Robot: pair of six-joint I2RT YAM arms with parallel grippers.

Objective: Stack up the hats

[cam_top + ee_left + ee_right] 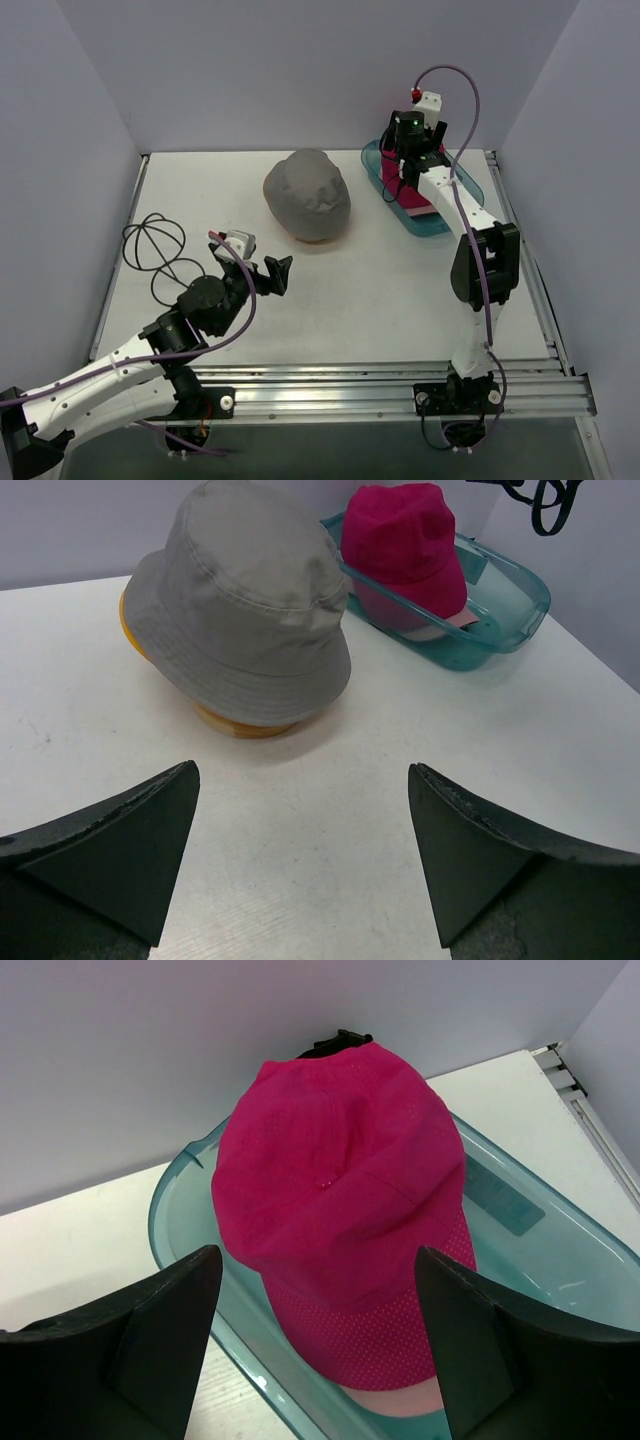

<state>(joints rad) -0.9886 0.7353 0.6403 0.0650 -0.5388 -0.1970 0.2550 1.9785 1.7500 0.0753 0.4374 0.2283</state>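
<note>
As nothing is yet held by either tool, entries are read outward from the arm bases at 6 o'clock on the top view. Left gripper [277,270]: set just short of table centre toward 8 o'clock, jaws spread wide, empty, aimed at about 2. Black wire-frame stand [152,250]: at 9 o'clock, bare. Grey bucket hat [245,610]: at 12 o'clock, seated over the mustard yellow hat [127,620], of which only a rim is shown; both are carried on the wooden stand [240,725], whose base alone is seen. Teal tray [185,1200]: at 2 o'clock, containing the magenta cap [340,1190] laid upon the pale pink cap [438,632], the latter reduced to a sliver of brim. Right gripper [318,1260]: poised over the magenta cap, jaws wide, nothing gripped. Hazards, as judged: both caps may be pinched and lifted together, since they lie pressed one on the other; the light tray may be dragged along; the soft crown may fold and slip from a shallow pinch; the grey hat may be nudged off the stand on delivery. Whether the cap is touched cannot be told; a black object behind its crown is not identified.
</note>
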